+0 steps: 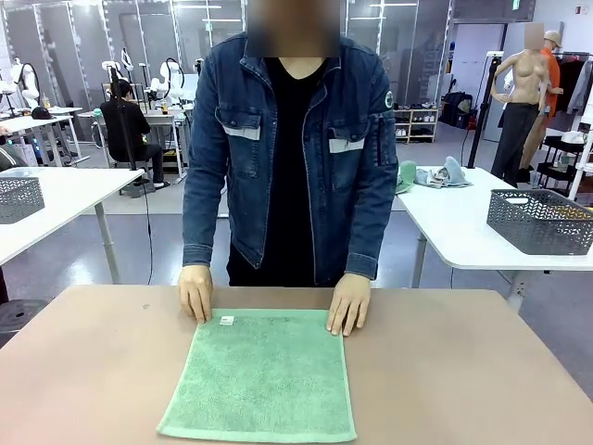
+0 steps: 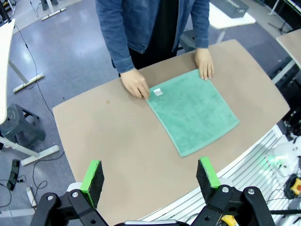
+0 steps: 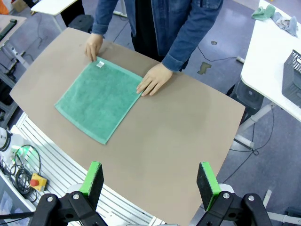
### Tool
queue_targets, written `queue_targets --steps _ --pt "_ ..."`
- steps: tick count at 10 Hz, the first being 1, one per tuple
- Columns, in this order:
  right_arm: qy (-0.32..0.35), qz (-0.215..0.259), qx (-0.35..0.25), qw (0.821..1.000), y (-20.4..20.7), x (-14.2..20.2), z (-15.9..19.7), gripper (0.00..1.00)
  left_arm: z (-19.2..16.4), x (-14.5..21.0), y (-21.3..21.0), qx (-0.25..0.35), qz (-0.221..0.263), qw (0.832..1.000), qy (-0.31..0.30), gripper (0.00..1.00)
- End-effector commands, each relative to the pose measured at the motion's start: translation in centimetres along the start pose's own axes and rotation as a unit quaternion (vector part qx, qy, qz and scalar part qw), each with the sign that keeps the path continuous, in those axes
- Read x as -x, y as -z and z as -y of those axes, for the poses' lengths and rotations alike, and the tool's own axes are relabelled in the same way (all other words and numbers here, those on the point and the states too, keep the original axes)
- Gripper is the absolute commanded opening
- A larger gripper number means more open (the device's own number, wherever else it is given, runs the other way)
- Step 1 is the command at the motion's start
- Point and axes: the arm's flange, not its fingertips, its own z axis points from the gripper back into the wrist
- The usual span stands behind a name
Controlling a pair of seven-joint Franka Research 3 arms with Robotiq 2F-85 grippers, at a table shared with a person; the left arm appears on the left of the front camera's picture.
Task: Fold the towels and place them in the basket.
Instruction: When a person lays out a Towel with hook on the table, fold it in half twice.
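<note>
Towel (image 1: 259, 375) of mint-green terry cloth lies spread flat on the brown worktop (image 1: 463, 371), midway between the side edges and nearer to the far edge. A small white tag (image 1: 227, 321) marks one far corner. A person stands at the far edge, one hand (image 1: 195, 292) flat at the tagged corner, the other hand (image 1: 349, 303) flat on the opposite far corner. Left gripper (image 2: 149, 165) and right gripper (image 3: 150, 165) hang high above the worktop, jaws wide apart, grasping nothing.

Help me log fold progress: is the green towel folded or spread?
Spread: the green towel lies flat, one layer, no crease, the person's hands at its far corners.
</note>
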Motion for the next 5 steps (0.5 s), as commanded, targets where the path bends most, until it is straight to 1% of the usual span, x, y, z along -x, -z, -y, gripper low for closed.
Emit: queue_targets --steps 1,5 --pt "-0.001 0.002 -0.001 1.000 -0.10 0.08 -0.02 1.00 0.02 -0.12 0.08 0.002 0.000 1.000 0.001 1.00" --pt "-0.001 0.002 -0.001 1.000 -0.10 0.08 -0.02 1.00 0.02 -0.12 0.08 0.002 0.000 1.000 0.001 1.00"
